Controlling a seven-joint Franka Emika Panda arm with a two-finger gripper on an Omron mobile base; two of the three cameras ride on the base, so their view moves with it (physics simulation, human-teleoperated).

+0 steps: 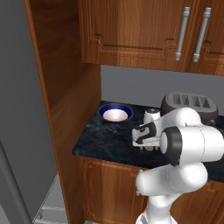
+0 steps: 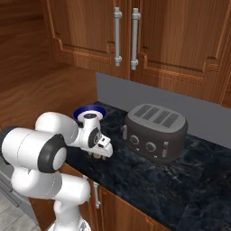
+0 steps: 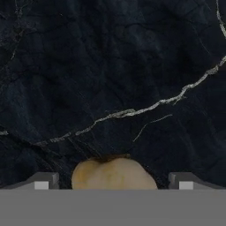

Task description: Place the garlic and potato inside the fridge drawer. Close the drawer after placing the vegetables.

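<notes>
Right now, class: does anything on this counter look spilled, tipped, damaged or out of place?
Nothing stands out. The toaster and blue bowl sit upright on the dark counter, with no spills. A small pale lump lies between the open gripper fingertips.

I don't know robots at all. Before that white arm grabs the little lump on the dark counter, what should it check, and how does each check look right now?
1. Jaws open: ok. The two-finger gripper has both tips spread wide.
2. Target between the tips: ok. A small golden-beige rounded lump sits centred between them in the hand view; garlic or potato, cannot tell.
3. Tips touching it: cannot tell; gaps show on both sides.
4. Surface around it: ok. The black marble counter shows nothing beside the lump.
5. Neighbours: ok. The blue-rimmed bowl and dark grey four-slot toaster stand apart from the hand.
6. Fridge drawer ready: cannot tell.
</notes>
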